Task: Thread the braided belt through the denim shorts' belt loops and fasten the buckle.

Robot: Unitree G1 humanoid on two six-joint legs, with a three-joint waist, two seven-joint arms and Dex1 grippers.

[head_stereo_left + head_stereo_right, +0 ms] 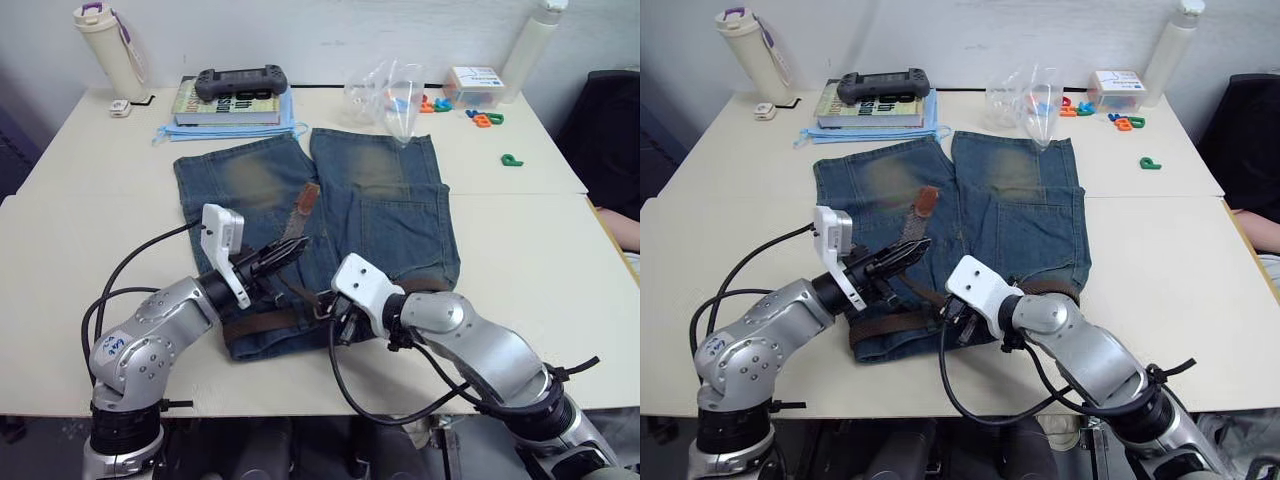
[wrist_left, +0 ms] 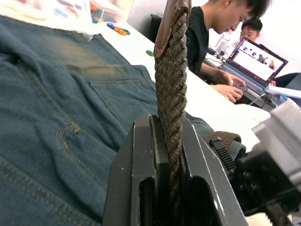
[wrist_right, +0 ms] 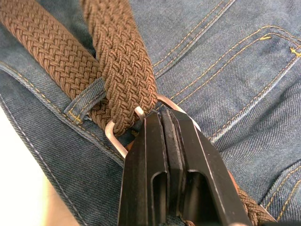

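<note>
The denim shorts (image 1: 400,220) lie flat on the table with the waistband toward me. The braided belt (image 1: 262,322) runs along that waistband, passing under a belt loop (image 3: 84,101). My left gripper (image 1: 290,248) is shut on the belt's free end, which rises edge-on between its fingers (image 2: 136,155); the tan leather tip (image 1: 307,200) points away over the left leg. My right gripper (image 3: 162,115) is shut on the metal buckle (image 3: 115,136) at the waistband's middle, where the braided strap wraps the frame.
At the back left, a game controller (image 1: 240,82) rests on a book beside a lidded cup (image 1: 105,45). A plastic bag (image 1: 390,95), coloured letters (image 1: 485,118), a white box (image 1: 475,85) and a tall bottle (image 1: 535,45) stand at the back right. People sit at a laptop (image 2: 258,59) to the right.
</note>
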